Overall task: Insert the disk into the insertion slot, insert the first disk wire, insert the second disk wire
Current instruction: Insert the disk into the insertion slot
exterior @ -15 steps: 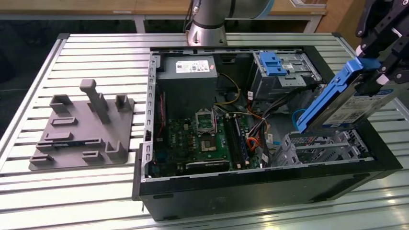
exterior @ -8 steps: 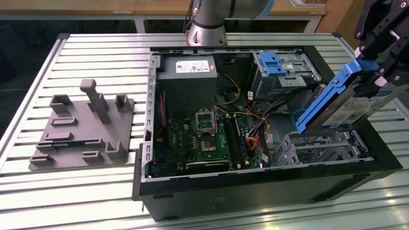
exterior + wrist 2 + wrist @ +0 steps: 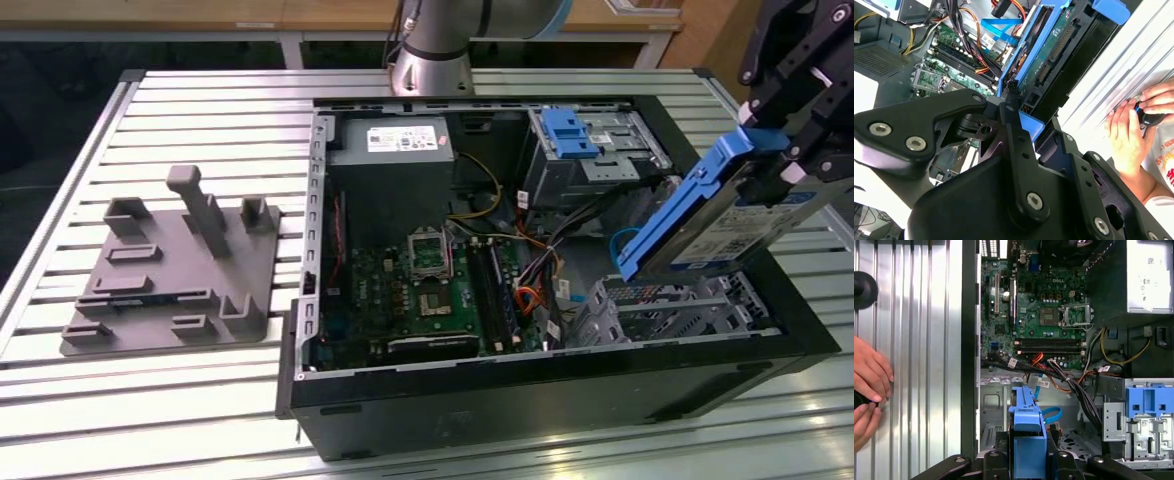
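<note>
Black pincer (image 3: 1028, 460) of mine is clamped on the tilted blue-framed silver hard drive (image 3: 707, 215), perforated silver cage (image 3: 667, 305) at its 6 o'clock.

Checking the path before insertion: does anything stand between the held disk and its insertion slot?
Nothing solid shows between them. The gripper holds the disk tilted just above the insertion slot; only a blue cable loops close beside the disk's lower end and might snag.

We see an open case (image 3: 534, 385) on a slatted table (image 3: 147, 400), motherboard (image 3: 427, 290) and power supply (image 3: 394, 140) inside, a grey fixture (image 3: 147, 300) at the exterior view's left.
</note>
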Available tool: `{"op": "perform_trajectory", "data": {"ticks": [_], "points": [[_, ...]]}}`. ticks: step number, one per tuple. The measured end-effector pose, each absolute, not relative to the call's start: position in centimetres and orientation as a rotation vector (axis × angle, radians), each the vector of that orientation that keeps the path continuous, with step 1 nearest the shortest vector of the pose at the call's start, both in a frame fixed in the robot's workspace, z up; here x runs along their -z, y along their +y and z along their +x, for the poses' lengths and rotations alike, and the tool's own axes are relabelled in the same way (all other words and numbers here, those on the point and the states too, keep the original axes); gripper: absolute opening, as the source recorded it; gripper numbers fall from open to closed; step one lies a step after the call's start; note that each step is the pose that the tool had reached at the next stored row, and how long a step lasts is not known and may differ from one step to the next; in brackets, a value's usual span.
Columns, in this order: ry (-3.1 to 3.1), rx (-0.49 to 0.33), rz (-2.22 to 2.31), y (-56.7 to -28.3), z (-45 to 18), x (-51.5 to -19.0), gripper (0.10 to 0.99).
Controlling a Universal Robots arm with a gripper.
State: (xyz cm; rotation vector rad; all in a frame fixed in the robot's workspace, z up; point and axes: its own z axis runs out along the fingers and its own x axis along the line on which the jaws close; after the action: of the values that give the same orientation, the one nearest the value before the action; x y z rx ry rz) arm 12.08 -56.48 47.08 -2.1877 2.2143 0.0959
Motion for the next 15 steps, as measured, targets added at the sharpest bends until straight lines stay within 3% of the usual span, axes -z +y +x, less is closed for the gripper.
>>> {"op": "perform_trajectory", "data": {"ticks": [15], "points": [[2.224, -0.096, -2.177, -56.49, 12.18, -46.65, 0.361]]}}
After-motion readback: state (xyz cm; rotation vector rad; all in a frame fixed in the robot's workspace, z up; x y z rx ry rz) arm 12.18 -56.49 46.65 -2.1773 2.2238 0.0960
